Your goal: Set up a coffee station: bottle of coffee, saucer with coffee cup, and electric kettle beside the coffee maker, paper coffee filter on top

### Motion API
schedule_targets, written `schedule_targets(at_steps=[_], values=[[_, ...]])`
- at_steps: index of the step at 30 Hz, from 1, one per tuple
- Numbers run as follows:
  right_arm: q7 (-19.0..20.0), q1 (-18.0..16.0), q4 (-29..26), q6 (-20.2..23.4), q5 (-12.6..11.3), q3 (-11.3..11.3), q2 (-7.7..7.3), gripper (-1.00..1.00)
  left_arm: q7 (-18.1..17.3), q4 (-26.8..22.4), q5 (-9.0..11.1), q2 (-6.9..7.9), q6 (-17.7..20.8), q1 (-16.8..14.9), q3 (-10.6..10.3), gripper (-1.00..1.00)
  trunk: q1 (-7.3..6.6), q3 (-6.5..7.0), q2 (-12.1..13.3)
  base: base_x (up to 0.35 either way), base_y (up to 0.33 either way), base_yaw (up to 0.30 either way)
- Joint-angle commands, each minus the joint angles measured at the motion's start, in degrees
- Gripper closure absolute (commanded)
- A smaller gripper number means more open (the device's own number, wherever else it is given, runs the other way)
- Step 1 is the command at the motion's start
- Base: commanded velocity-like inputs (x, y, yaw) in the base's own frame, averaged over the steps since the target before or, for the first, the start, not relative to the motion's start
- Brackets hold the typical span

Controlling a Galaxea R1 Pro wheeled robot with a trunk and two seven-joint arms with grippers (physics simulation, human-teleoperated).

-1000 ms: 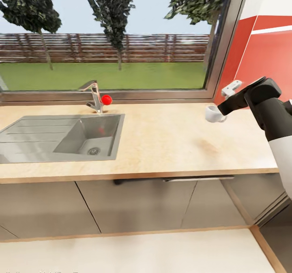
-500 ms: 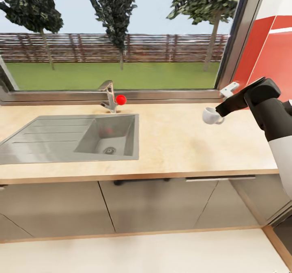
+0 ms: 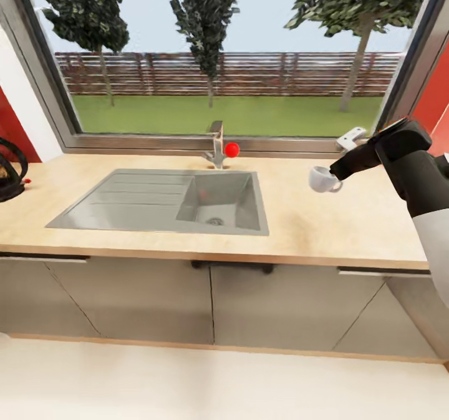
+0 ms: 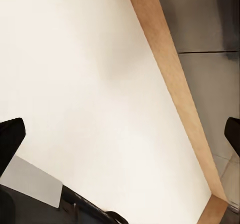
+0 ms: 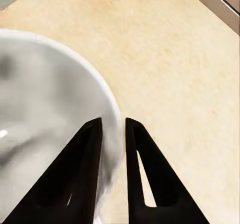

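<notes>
Right claw (image 3: 332, 175): nearly closed, fingers (image 5: 85, 169) pinching the coffee cup's (image 3: 321, 179) rim, one inside, one outside.
Coffee cup: right of frame, held above the surface (image 3: 312, 226).
Left claw (image 4: 120, 134): spread wide, empty, over the floor.
Electric kettle (image 3: 9, 173): left edge.

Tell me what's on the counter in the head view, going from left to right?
Kettle → sink → tap → red ball → cup → right pincer, shut on the cup's rim and holding it above the counter.
</notes>
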Motion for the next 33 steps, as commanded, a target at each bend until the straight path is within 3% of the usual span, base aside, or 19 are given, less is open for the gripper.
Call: schedule_targets(at_steps=[1, 13, 33], values=[[0.60, -0.08, -0.08, 0.18, 0.57, 0.13, -0.05, 1.00, -0.20, 0.07, 0.14, 0.01, 0.19, -0.06, 0.04, -1.00, -0.02, -0.05, -0.03, -0.206, 0.266, 0.272], [0.61, -0.08, -0.09, 0.18, 0.51, 0.17, 0.02, 1.00, -0.19, 0.07, 0.13, 0.01, 0.24, -0.06, 0.00, -1.00, -0.02, -0.05, -0.03, -0.206, 0.263, 0.273], [0.62, -0.05, -0.09, 0.21, 0.42, 0.13, 0.13, 1.00, -0.11, 0.07, 0.13, 0.01, 0.18, -0.06, 0.01, -1.00, -0.02, -0.05, -0.03, 0.074, 0.087, 0.221]])
